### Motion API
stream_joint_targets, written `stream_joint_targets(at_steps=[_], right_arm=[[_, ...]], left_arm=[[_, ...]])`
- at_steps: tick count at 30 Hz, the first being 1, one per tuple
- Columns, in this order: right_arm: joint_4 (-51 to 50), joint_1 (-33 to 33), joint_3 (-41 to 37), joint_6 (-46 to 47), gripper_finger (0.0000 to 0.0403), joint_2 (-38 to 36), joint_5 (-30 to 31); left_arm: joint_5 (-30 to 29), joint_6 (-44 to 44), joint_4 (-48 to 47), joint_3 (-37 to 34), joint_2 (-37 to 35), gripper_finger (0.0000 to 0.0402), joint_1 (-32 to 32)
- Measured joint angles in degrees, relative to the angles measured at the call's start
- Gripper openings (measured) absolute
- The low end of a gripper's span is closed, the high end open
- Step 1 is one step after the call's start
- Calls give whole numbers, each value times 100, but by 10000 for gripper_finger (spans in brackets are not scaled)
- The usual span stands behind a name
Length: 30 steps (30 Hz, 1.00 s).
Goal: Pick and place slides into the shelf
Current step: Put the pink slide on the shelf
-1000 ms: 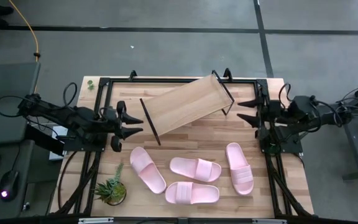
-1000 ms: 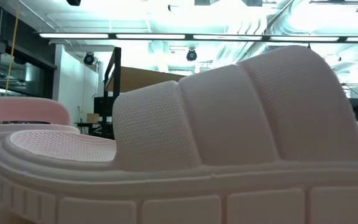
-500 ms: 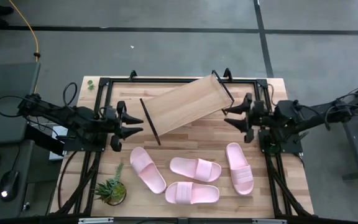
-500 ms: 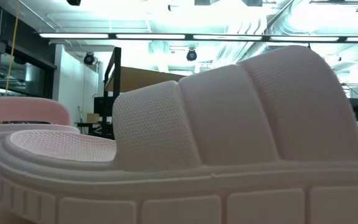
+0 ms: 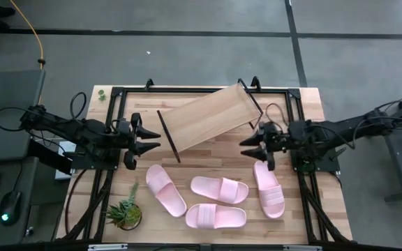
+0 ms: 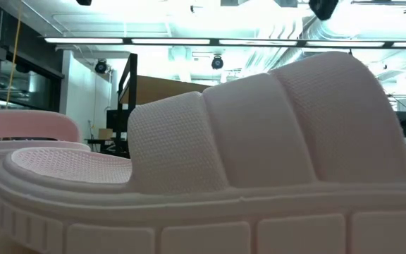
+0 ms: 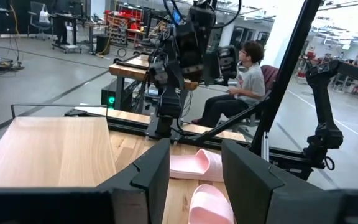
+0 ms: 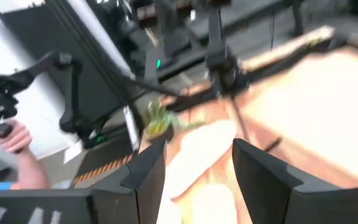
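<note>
Four light-pink slides lie sole-down on the tabletop's near half: one [image 5: 165, 189], one [image 5: 218, 188], one [image 5: 216, 217] and the rightmost [image 5: 268, 188]. The nearest one [image 6: 245, 162] fills the low view. The shelf [image 5: 208, 117], a slanted wood board on a black frame, stands toward the far side. My right gripper [image 5: 250, 146] is open and hovers just beyond the rightmost slide's far end; its wrist view [image 8: 197, 168] looks blurrily over a slide [image 8: 197, 155]. My left gripper [image 5: 158, 139] waits open at the shelf's left end, facing two slides [image 7: 194, 165].
A small potted plant [image 5: 124, 213] stands at the near left corner. Black frame rails run along the table's left, right and far sides. A seated person [image 7: 247, 74] is beyond the table's right side, and a hand [image 8: 11, 137] shows beyond its left side.
My right arm has reached from the table's right edge toward the left and slightly nearer, ending over the far end of the rightmost slide, fingers still open. The slides and the shelf have not moved.
</note>
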Motion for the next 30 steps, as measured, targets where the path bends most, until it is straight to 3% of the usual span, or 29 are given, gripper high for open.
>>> stream_joint_targets(at_steps=[7,18,30], right_arm=[[-194,342,0,580,177,284,17],[-1044,1075,-23,1538,177,358,986],[-1279,1645,-26,2536,177,1075,1453]], left_arm=[[-2,2,0,0,0,129,0],[-4,4,-7,0,0,129,0],[-5,2,-7,0,0,129,0]])
